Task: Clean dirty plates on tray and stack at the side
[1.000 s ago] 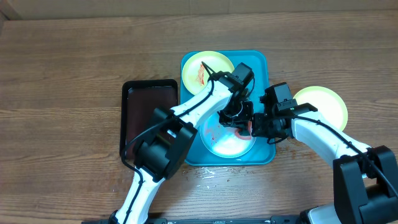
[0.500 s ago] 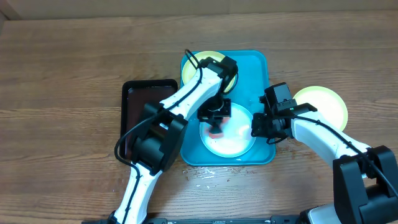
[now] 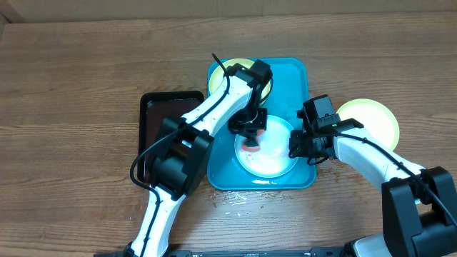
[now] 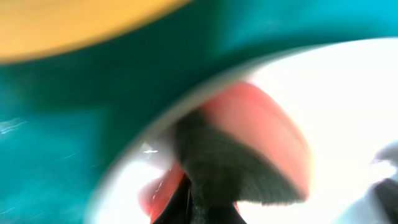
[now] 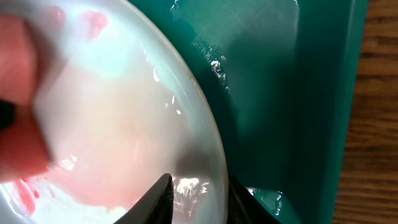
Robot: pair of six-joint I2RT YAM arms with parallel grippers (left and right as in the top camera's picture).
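Sauce smears [image 5: 23,194] on the blue-white plate [image 3: 275,160], lying in the near half of the tray [image 3: 293,78]; left gripper [image 3: 249,134], clamped on a pink pad [image 3: 250,145], presses down on the plate's left side; right gripper [image 3: 295,148], parted, straddles its rim at the tray's right edge.

We look down on a table [image 3: 71,107] of brown wood, its grain running left to right in long darker streaks. Light falls evenly from above, leaving only soft, short shadows. Along the far edge runs a pale tan band [image 3: 214,6], flat and plain. Toward the near side, small wet glints [image 3: 235,198] shine on the wood.
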